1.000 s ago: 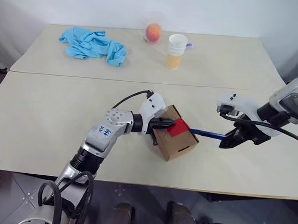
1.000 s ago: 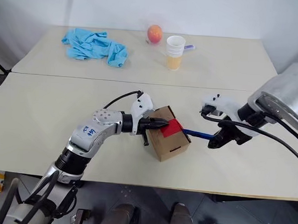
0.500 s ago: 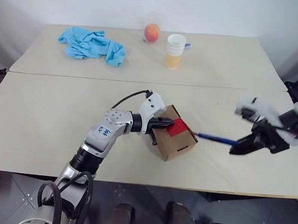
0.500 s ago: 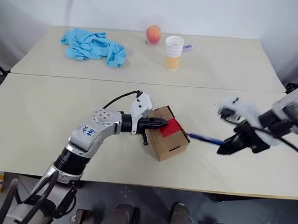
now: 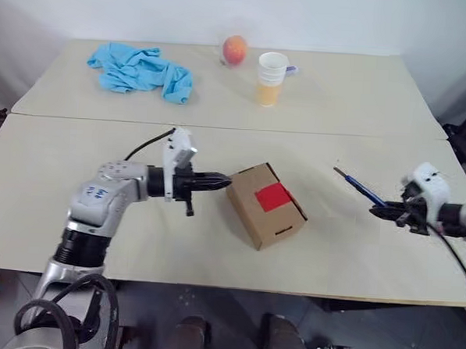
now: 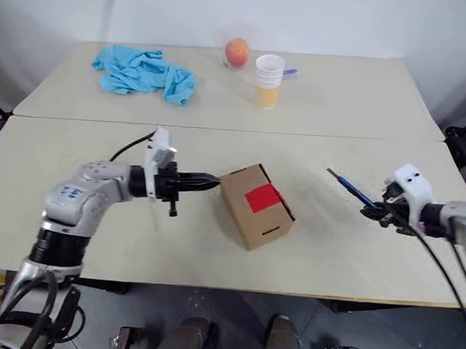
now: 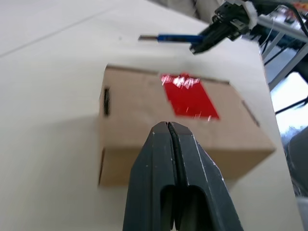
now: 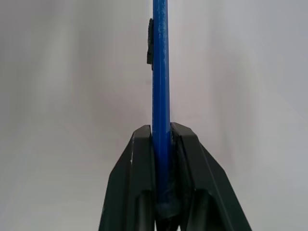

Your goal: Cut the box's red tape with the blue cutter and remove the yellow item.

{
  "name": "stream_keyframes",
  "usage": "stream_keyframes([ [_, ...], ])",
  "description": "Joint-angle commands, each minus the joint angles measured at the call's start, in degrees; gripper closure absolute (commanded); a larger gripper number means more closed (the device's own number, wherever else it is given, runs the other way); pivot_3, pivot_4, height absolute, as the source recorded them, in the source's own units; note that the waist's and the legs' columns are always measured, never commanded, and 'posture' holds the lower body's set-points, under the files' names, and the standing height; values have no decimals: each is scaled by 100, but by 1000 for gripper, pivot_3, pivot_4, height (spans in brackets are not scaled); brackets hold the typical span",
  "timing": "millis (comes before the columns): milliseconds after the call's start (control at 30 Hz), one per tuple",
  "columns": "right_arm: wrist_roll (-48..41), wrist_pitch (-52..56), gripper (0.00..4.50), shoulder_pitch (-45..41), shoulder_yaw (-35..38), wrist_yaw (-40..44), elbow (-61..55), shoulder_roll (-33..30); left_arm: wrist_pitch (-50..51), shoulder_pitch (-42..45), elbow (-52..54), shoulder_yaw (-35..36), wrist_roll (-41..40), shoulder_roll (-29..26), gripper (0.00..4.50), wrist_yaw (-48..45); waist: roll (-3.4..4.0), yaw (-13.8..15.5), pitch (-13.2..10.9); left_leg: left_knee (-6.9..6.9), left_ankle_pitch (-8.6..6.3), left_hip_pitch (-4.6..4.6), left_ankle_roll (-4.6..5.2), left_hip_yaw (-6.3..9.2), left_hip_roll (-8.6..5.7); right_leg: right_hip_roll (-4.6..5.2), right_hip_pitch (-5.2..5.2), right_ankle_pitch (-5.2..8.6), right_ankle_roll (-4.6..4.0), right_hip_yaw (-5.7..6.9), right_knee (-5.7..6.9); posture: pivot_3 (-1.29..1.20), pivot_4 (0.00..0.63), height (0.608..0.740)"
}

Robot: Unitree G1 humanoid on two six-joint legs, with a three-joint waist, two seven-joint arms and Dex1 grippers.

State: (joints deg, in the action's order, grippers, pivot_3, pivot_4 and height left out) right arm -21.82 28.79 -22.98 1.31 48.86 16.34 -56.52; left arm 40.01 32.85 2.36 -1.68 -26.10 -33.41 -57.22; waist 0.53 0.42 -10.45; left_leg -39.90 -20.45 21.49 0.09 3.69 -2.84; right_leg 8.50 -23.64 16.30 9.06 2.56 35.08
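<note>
Right wrist view, right claw [image 8: 161, 137] clamping blue cutter [image 8: 160, 72], left wrist view, left claw [image 7: 167, 129] closed, red tape [image 7: 189, 96] cut

Cardboard, tape, plastic and cloth on a matt worktop

The box [image 5: 264, 206] is matt brown cardboard; its red tape [image 7: 189, 96] glints glossy. The blue cutter [image 8: 160, 96] looks smooth plastic, the end effector fingers [image 7: 192, 178] black with slight sheen. Worktop [image 5: 75, 213] pale, smooth; blue cloth [image 5: 141, 70] soft, crumpled.

No readable writing

We can make out no text, label, brand, number or sign on anything here; a small blue mark on the left arm [image 5: 99, 192] is too blurred for us to read.
</note>
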Motion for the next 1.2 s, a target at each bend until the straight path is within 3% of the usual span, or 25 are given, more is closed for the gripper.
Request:
stream_keyframes([
  [33,289,-548,3983,26,323,-362,92,251,76,-437,505,94,-107,-226,4500,-13,0,-53,0,0,0,-1,-1,1,3,-2,1,0,0,0,0,0,150,740],
  [233,106,-852,2111,464,829,-82,-471,328,68,-1205,1108,174,-46,-187,4500,524,0,-23,0,-4,0,-3,-1,9,5,-2,11,0,0,1,-3,0,150,740],
  [400,-564,-770,2111,683,1217,512,-1515,398,-118,-1440,1282,54,102,156,4500,1076,1,-8,0,-5,1,-4,0,9,2,0,14,0,0,-1,-3,0,150,740],
  [500,-335,-885,2754,680,886,345,-2031,664,-215,-1446,1290,-131,266,356,4500,1337,-1,-14,0,-5,1,-9,-1,10,6,-4,18,0,0,0,-3,0,150,740],
  [667,762,-1005,4459,469,-11,-531,-2315,1295,-259,-1330,1202,-399,544,759,4500,1828,-1,-16,0,-4,0,-14,-1,7,3,-3,17,0,0,-5,1,0,150,740],
  [833,1207,-858,4459,481,-614,-824,-2526,1840,-111,-1154,1085,-581,677,986,4500,2089,-1,9,0,-5,1,-14,-1,7,-3,-2,14,0,0,-11,5,0,150,740],
  [1067,618,935,4459,507,-1147,-410,-3686,1882,54,-949,1010,-555,669,992,4500,2145,-1,34,0,-4,1,-14,-1,8,-3,-2,15,0,0,-11,2,0,150,740],
  [1200,509,2050,4459,320,-1293,-735,-3990,2104,194,-988,1120,-496,599,831,4500,2043,-1,27,1,-4,1,-15,-1,9,-3,-3,14,0,-1,-11,4,0,150,740],
])
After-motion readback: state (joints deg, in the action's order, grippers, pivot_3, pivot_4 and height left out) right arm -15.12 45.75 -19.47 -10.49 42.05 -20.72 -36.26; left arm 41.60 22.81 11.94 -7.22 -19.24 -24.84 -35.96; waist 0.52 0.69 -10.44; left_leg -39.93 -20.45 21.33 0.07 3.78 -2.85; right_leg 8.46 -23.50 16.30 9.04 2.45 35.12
